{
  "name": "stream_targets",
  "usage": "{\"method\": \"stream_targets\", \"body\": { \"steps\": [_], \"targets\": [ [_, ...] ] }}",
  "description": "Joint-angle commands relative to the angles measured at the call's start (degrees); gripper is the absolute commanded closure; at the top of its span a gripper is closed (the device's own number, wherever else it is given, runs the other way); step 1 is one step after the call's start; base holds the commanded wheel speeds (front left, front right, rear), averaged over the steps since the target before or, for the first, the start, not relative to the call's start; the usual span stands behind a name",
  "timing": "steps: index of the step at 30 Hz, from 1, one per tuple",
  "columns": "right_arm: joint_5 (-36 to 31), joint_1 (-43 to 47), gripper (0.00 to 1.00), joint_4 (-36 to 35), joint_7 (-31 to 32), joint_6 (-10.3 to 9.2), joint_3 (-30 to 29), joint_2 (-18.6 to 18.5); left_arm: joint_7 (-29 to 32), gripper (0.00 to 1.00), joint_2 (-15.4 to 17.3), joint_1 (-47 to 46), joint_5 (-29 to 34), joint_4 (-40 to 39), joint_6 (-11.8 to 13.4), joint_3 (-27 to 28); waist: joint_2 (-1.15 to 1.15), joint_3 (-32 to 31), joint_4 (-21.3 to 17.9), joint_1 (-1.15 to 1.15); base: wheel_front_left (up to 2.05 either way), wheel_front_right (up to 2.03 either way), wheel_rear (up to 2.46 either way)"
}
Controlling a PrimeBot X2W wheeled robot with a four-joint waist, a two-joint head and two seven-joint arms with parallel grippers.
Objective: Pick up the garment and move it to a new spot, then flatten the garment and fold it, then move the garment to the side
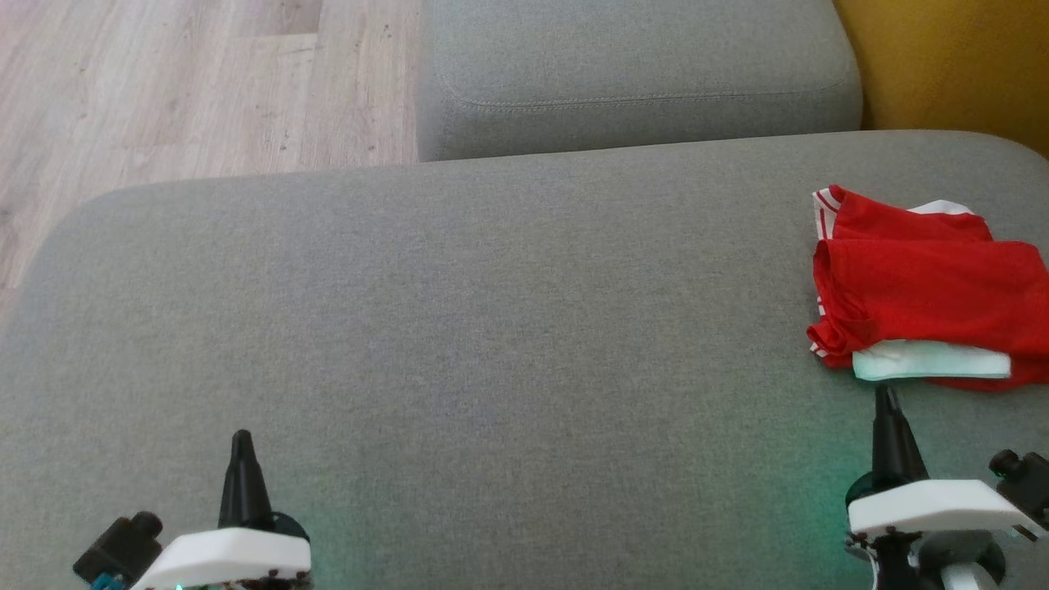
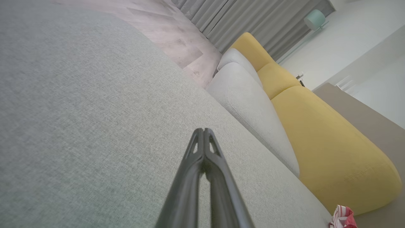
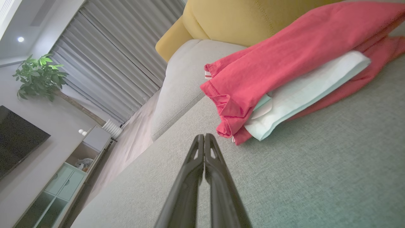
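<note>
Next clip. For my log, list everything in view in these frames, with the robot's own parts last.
garment: one, red with white trim, folded on the seat's right side
sofa seat: one, grey, across the foreground
back cushion: one, grey, behind the seat
yellow sofa section: one, yellow, right of the grey cushion
floor: one, pale wood, far left
curtains: one set, grey, far wall
potted plant: one, green, beside the curtains
television: one, black, on the wall
cabinet: one, pale, below the television
lamp: one, pale green shade, by the curtains
left end effector: one, dark fingers shut, lower left over the seat
right end effector: one, dark fingers shut, lower right, close to the garment but apart
</note>
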Motion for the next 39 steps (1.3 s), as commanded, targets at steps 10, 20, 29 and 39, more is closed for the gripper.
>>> {"method": "stream_targets", "body": {
  "steps": [10, 20, 29, 39],
  "targets": [
    [7.12, -3.57, 1.0, -2.44, 1.61, -0.02, -0.36, -0.24, 1.73, 1.0, 0.2, -3.73, -6.09, -2.2, -0.76, 2.35, 0.0, 0.16, -0.06, 0.0, 0.0, 0.0, 0.0],
    [13.7, -4.05, 1.0, -2.87, 3.26, -0.02, -0.9, -0.26, 3.43, 1.0, 0.23, -4.31, -11.76, -2.32, -1.15, 3.4, 0.0, 0.33, -0.12, 0.0, 0.0, 0.0, 0.0],
    [19.62, -4.49, 1.0, -3.25, 4.74, -0.03, -1.39, -0.28, 4.95, 1.0, 0.26, -4.83, -16.87, -2.43, -1.51, 4.36, 0.0, 0.48, -0.17, 0.0, 0.0, 0.0, 0.0],
    [26.18, -4.97, 1.0, -3.68, 6.38, -0.03, -1.92, -0.3, 6.64, 1.0, 0.29, -5.41, -22.52, -2.56, -1.91, 5.41, 0.0, 0.65, -0.24, 0.0, 0.0, 0.0, 0.0]
  ]
}}
